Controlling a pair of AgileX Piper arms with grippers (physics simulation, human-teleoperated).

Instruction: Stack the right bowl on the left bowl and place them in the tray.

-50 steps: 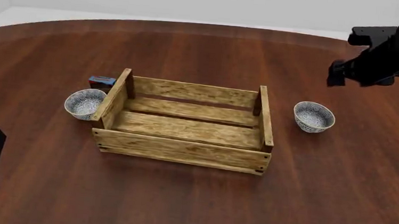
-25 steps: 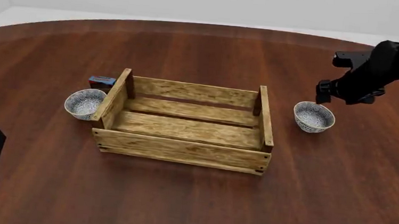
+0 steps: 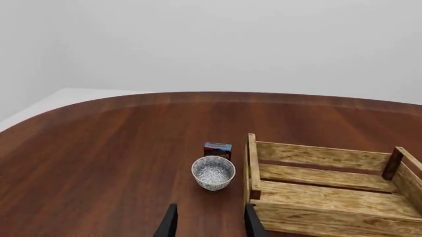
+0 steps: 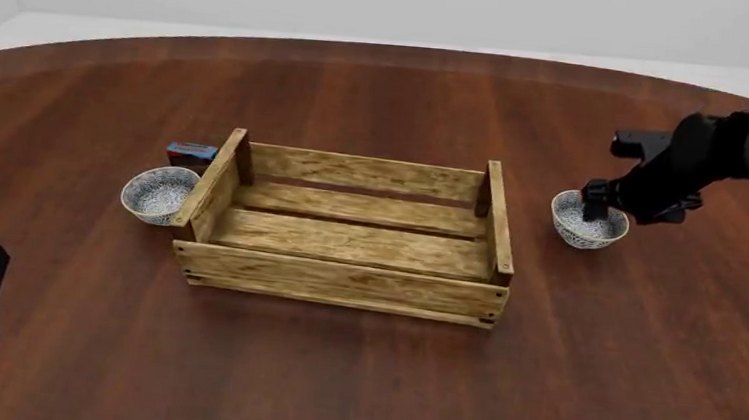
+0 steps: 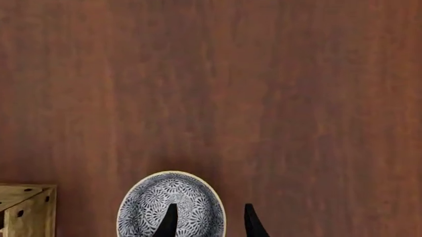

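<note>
Left wrist view: left gripper (image 3: 207,226) open and empty, aimed at the left bowl (image 3: 213,172), which sits just outside the tray's (image 3: 316,197) end board beside a small box (image 3: 218,148).

Front view: right gripper (image 4: 595,199) at the right bowl's (image 4: 588,221) far rim, near the table's (image 4: 334,377) right edge.

Right wrist view: fingers (image 5: 169,223) open astride the rim, one inside, likely a wall pinch; nothing gripped yet.

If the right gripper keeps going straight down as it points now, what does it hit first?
Most likely the rim of the right speckled white bowl: the right gripper straddles it, one fingertip over the inside, the other outside. Depth is unclear.
</note>
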